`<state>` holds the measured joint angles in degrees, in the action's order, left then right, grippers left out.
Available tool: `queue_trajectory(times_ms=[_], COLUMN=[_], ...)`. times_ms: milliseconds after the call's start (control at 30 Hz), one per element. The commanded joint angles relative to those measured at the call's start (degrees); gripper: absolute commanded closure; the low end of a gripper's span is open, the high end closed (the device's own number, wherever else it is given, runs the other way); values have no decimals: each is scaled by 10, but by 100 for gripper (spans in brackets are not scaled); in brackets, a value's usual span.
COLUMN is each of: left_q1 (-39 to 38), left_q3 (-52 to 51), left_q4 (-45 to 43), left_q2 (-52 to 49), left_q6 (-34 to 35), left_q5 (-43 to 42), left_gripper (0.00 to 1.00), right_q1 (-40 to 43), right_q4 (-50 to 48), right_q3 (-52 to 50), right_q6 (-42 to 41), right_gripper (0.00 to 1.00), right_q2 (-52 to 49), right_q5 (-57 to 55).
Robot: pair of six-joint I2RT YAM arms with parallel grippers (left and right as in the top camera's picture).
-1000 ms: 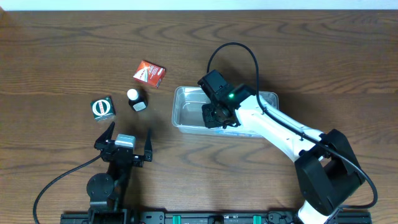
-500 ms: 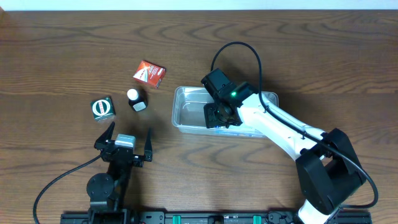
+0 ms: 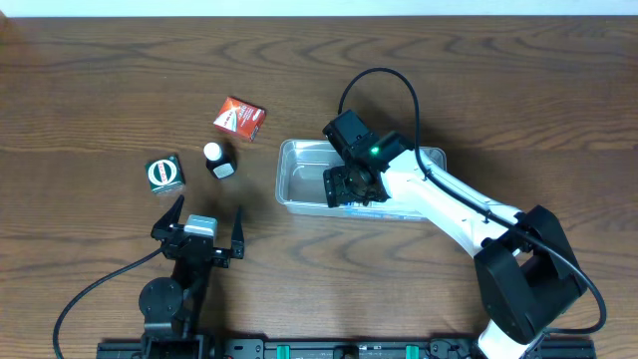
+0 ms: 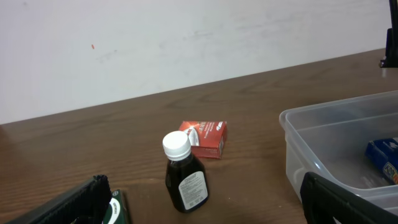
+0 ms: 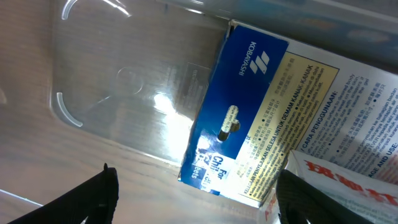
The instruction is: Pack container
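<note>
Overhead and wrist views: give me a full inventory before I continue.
container: one, clear, right of centre.
blue box: one, blue, flat inside the container.
white box: one, white with red print, partly seen, beside the blue box.
red box: one, red, left of the container.
bottle: one, dark, white cap, upright near the red box.
green box: one, green, furthest left.
table: one, brown wood.
left gripper: open, empty, near the bottle.
right gripper: open, over the container.

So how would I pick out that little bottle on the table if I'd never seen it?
Start at the clear plastic container, the biggest thing there, and look just left of it. Three small items sit there, and the bottle is between a red box and a green box. It alone is dark, with a white cap.
</note>
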<state>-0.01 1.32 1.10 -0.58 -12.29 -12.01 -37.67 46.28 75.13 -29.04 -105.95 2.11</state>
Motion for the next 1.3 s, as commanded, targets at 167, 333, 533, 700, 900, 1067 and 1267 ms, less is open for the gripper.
queue_trajectory(times_ms=[167, 333, 533, 700, 900, 1067, 1267], left_q1=[0, 0, 0, 0, 0, 0, 0], left_q3=[-11, -11, -11, -11, -11, -11, -11], left_q4=[19, 18, 19, 18, 19, 18, 19], left_q2=[3, 3, 3, 3, 3, 3, 3], left_q6=[-7, -7, -7, -7, -7, -7, -7], left_q5=[-6, -6, -6, -6, -6, -6, -6], left_gripper=[2, 2, 2, 2, 2, 2, 2], right_q1=[7, 16, 21, 21, 17, 42, 138], right_q4=[-4, 10, 79, 132, 144, 149, 164], right_q3=[-1, 31, 127, 198, 248, 257, 257], right_q6=[10, 20, 69, 86, 87, 46, 33], right_gripper=[8, 3, 1, 1, 1, 1, 1], right_q2=[-5, -4, -4, -4, -4, -2, 6], right_q5=[-8, 2, 13, 13, 15, -23, -23])
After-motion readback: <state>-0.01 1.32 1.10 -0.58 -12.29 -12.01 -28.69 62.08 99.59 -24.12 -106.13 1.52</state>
